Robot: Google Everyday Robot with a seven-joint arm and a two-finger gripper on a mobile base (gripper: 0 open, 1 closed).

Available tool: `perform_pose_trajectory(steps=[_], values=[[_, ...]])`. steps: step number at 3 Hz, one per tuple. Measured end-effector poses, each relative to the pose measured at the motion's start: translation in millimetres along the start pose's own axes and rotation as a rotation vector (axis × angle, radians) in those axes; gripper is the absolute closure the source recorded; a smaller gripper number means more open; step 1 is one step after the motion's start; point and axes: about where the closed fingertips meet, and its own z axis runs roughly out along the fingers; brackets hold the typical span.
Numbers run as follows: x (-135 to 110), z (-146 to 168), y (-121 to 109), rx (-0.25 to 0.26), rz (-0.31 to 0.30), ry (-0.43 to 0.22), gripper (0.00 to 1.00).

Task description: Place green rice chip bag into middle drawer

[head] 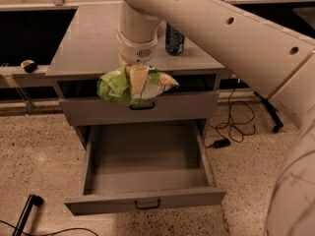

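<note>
Above the open middle drawer (147, 163), the pincer (138, 86) hangs in the air, pointing down, and it is clenched on the green rice chip bag (114, 86). Its cream fingers (138, 75) press the bag at the middle, so the crinkled bag spreads out to both sides of them. The bag touches nothing else; it is higher than the middle drawer and it covers part of the upper drawer front (189, 107), just over that front's black handle (142, 105).

The middle drawer is pulled far out toward the camera, and its grey inside is bare. Its small black bar handle (147, 204) sits on the near front panel.

Behind the middle drawer and higher up is the grey counter (86, 45). A dark blue soda can (174, 39) stands upright on it, to the right of the white wrist (138, 31) that carries the pincer. The thick white arm (231, 31) goes from this wrist up and away to the right.

On the speckled floor (39, 146) to the right of the middle drawer lies a black cable (236, 127).
</note>
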Motion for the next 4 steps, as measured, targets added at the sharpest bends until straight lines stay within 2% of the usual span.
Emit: perform_pose_trajectory(steps=[1,2,3,4], values=[[-0.1,0.0,-0.2,0.000,-0.001,0.000,1.00],[21.0,18.6,8.6,-0.016,0.093,0.001,1.00],[80.1,84.9,45.6,-0.040,0.338,0.022,1.00],[113.4,162.3,80.6,-0.027,0.509,0.016,1.00]])
